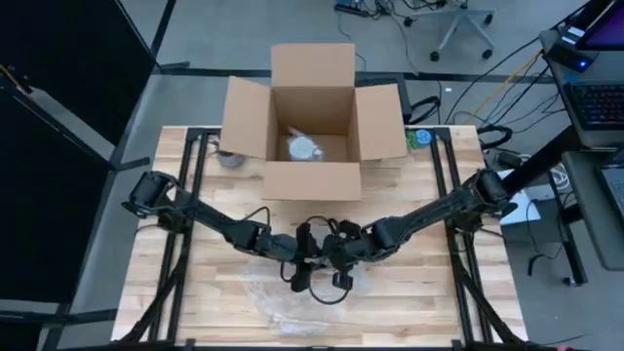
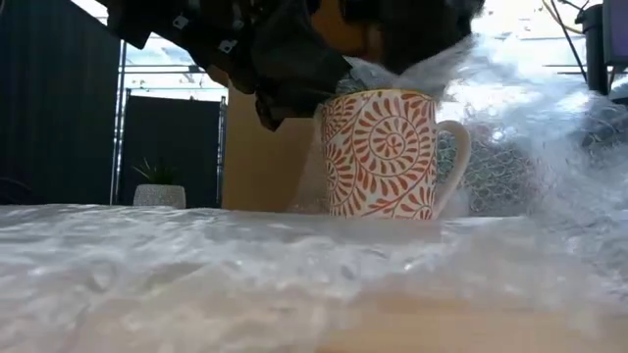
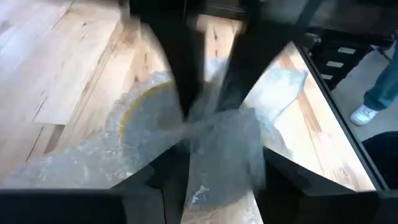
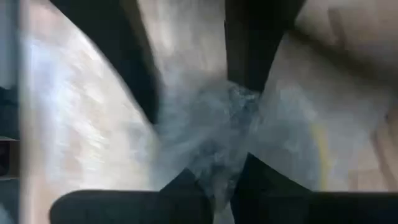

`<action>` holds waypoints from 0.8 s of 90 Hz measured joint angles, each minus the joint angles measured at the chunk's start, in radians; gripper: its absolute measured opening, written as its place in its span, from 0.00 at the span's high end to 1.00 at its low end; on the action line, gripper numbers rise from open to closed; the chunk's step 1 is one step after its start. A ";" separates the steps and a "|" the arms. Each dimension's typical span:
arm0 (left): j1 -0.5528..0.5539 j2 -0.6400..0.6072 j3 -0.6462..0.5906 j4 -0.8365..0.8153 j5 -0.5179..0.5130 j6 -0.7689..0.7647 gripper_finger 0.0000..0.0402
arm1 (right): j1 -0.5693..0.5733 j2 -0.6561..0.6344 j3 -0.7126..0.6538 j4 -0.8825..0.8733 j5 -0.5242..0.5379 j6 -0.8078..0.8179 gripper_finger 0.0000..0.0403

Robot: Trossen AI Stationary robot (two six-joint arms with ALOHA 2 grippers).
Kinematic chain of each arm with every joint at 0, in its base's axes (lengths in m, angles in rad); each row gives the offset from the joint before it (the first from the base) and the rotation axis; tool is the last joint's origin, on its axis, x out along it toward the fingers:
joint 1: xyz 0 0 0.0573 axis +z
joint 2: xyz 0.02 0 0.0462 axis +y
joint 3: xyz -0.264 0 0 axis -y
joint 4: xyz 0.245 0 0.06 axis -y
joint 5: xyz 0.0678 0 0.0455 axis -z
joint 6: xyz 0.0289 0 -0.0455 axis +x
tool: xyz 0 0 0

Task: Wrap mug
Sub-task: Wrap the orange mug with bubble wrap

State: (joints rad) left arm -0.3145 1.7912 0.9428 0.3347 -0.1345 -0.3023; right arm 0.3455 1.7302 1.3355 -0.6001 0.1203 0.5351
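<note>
A white mug (image 2: 383,152) with an orange leaf pattern stands upright on a sheet of clear bubble wrap (image 1: 292,304) near the table's front middle. Part of the wrap is drawn up over the mug's mouth (image 2: 461,69). My left gripper (image 1: 304,265) and my right gripper (image 1: 341,265) meet right above the mug, the right one shut on the wrap, the left one open around it. In the high view the grippers hide the mug; the left wrist view shows its rim (image 3: 134,106) through the wrap. My left gripper (image 3: 208,134) has a gathered bunch of the bubble wrap (image 3: 217,146) between its two open fingers, above the mug. The wrap runs from there down to the table. My right gripper (image 4: 214,134) pinches a crumpled bunch of the same wrap (image 4: 211,112) between its two fingers, above the mug, facing the left gripper.
An open cardboard box (image 1: 312,180) stands at the table's far middle with a wrapped thing (image 1: 304,148) inside. A small potted plant sits left of the box, a green thing (image 1: 421,137) right of it. A person's leg and shoe (image 3: 367,109) show beyond the table.
</note>
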 joint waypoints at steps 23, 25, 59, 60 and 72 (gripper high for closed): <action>0.000 0.000 0.000 0.000 0.000 0.000 0.64 | 0.016 -0.107 0.049 -0.104 0.023 0.045 0.99; 0.000 0.000 0.000 0.000 0.000 0.000 0.64 | 0.018 -0.108 0.049 -0.089 0.035 0.045 0.99; -0.001 0.000 0.000 -0.002 0.002 0.001 0.64 | 0.022 0.107 0.038 0.018 0.011 0.006 0.99; -0.001 0.000 0.000 -0.002 0.002 0.001 0.64 | 0.022 0.112 0.038 0.018 0.011 0.006 0.99; -0.001 -0.011 0.000 -0.002 0.008 -0.006 0.64 | 0.020 0.167 0.041 0.018 0.011 0.007 0.99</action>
State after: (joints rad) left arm -0.3152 1.7798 0.9432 0.3323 -0.1267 -0.3086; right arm 0.3655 1.8977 1.3765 -0.5819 0.1316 0.5426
